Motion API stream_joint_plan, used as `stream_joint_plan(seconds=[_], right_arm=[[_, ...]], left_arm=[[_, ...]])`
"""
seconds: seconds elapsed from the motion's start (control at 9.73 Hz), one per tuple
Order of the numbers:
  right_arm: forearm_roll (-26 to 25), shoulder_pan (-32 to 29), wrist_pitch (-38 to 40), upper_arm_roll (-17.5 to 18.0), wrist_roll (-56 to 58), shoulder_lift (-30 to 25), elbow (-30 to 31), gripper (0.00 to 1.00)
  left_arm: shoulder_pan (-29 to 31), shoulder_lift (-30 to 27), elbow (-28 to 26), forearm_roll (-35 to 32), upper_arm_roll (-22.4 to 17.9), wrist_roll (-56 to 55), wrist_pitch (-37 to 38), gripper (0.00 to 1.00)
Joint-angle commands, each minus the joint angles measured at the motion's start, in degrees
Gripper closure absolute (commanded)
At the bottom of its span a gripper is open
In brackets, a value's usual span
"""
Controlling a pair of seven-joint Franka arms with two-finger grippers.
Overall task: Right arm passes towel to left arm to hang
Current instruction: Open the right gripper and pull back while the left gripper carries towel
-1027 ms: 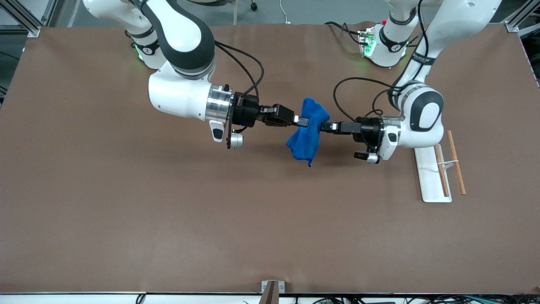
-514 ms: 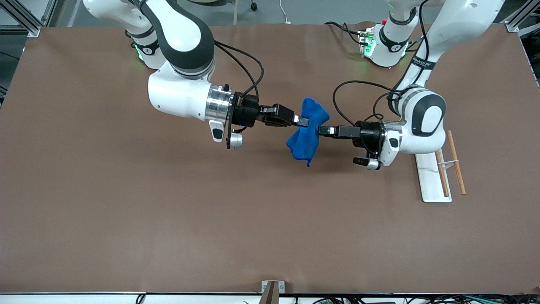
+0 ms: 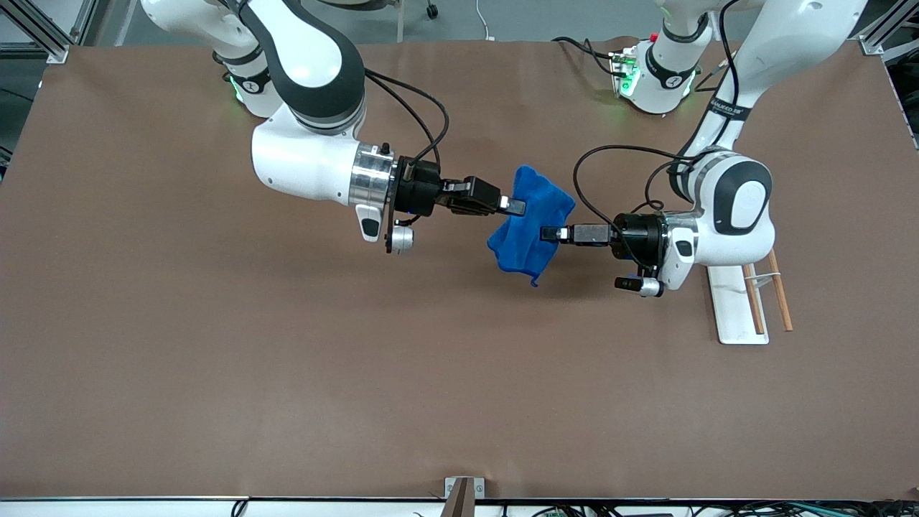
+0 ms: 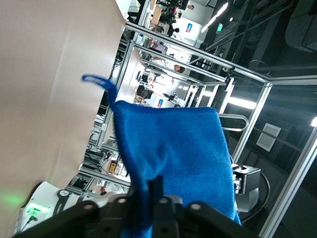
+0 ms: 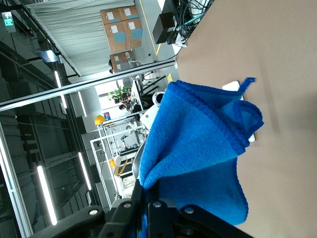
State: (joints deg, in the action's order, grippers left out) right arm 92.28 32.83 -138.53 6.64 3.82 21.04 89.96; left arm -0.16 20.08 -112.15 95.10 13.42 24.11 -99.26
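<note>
Above the middle of the brown worktop (image 3: 287,373), you see the small bright blue microfibre towel (image 3: 530,228) hanging in the air between two end effectors. The right end effector (image 3: 514,207) is clenched on the towel's upper edge, toward the right arm's end of the worktop. The left end effector (image 3: 547,233) is also closed on the cloth, a little lower on its edge toward the left arm's end; the left wrist view shows its fingers (image 4: 157,191) pinching the fabric, with the little blue loop tag (image 4: 101,83) free at a corner. The towel sags in folds below both grips and does not touch the worktop.

Progress, as you may judge it: the pick-up is done and the handover is at its midpoint, since both arms grasp the cloth at once. Left to do are the right arm's release and withdrawal, the carry toward the rack, and the hanging itself.

Container and rack: the white flat tray with two thin wooden rods (image 3: 734,305) lies at the left arm's end of the worktop, partly under the left arm's wrist. You can see nothing draped on the rods (image 3: 780,298) and nothing lying in the tray.
</note>
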Motion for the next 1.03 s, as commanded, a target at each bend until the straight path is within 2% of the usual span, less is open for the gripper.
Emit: stream_joint_plan(seconds=[0.0,0.1,0.21,0.31,0.41,0.62,0.92], right_arm=[[1.5,0.4,0.2,-0.31,-0.21,-0.47,0.04,1.0],[1.5,0.4,0.2,-0.31,-0.21,-0.47,0.04,1.0],[1.41,0.31,0.28,-0.39,-0.56,-0.56,0.04,0.9],[0.71,-0.13,0.46,-0.48,-1.0,-0.65,0.3,0.43],[-1.21,-0.22,0.55,-0.74,-1.18,-0.91,1.18,0.0],[-9.79,-2.66,0.55,-1.1,-1.35,-2.22,3.54,0.0],[-29.99,-10.12,0.55,-1.36,-1.35,-7.22,12.76,0.0]], left_arm=[[0.51,2.94,4.46,-8.21,-0.41,0.86,-1.2,1.0],[0.51,3.47,6.74,-12.61,-0.77,0.07,-1.2,1.0],[1.73,3.22,7.55,-14.66,-0.86,-0.46,-1.03,1.0],[2.7,2.87,7.65,-16.59,-1.2,-1.51,-0.33,1.0],[2.97,2.34,8.78,-21.48,-1.21,-1.95,-0.32,1.0],[2.71,0.76,12.2,-31.5,-3.74,-2.92,-0.32,1.0],[2.71,-1.35,15.99,-48.72,-9.1,-4.92,-0.23,1.0]])
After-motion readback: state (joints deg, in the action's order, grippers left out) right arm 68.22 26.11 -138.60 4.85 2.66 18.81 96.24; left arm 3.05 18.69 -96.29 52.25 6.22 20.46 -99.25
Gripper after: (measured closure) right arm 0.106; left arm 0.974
